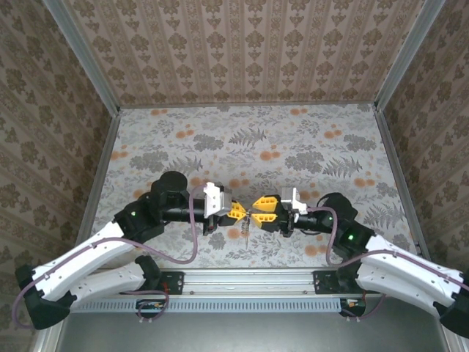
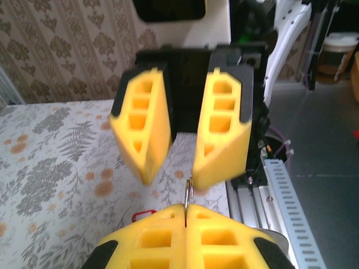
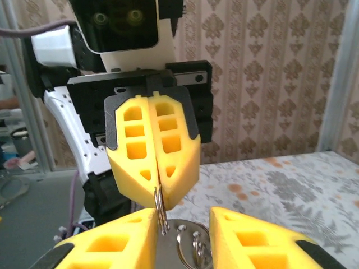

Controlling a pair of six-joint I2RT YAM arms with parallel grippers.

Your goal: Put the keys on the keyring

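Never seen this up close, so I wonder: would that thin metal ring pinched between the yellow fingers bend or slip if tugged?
The keyring is thin bare metal, so probably stiff, not floppy. Smooth wire pinched edge-on by the left gripper may swivel or slip. The metal pieces hanging below likely swing when moved.

light: bright, even | shadows: faint | top view: sharp | wrist views: slightly soft

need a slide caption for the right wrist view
Left gripper shut on the keyring, keys hanging between the open fingers of the right gripper.
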